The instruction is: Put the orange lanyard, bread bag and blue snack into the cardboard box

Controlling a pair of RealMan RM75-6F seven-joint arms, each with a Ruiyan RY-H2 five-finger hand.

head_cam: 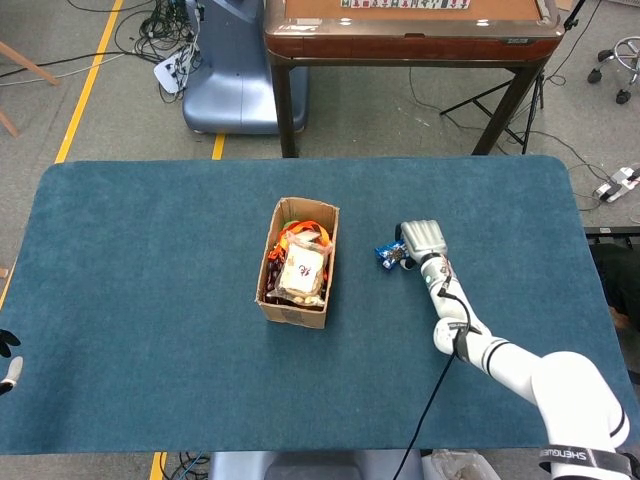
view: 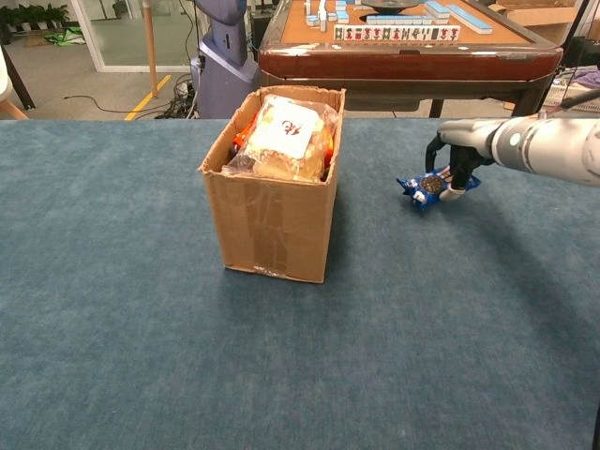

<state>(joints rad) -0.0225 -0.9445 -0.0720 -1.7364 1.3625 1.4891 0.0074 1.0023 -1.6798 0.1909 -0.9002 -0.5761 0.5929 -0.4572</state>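
**Blue snack in the right hand, lanyard and bread bag already boxed**

You are closing your right hand point(view: 452, 172) around the blue snack point(view: 427, 187), which is sitting to the right of the cardboard box point(view: 272, 220), near it but apart. The fingers are curling down over the pack's far end and appear to be gripping it; in the chest view the pack is tilting, though whether it is clear of the bench point(view: 141, 356) is not certain. Your left hand point(head_cam: 8, 360) is held still in the air far to the left of the box, at the bench edge, too small in the head view to tell whether it is released or clenched.

The bread bag point(view: 284, 136) is lying on top inside the box, with the orange lanyard point(head_cam: 303, 232) beside it at the far end.

The snack looks like a small, light foil pack: crinkly, slippery and easy to crush. Pinching it across its middle would likely be steadier than holding one end, where it may swing or slide out. The box is looking fairly full, so you are probably aiming for the top of the bread bag.
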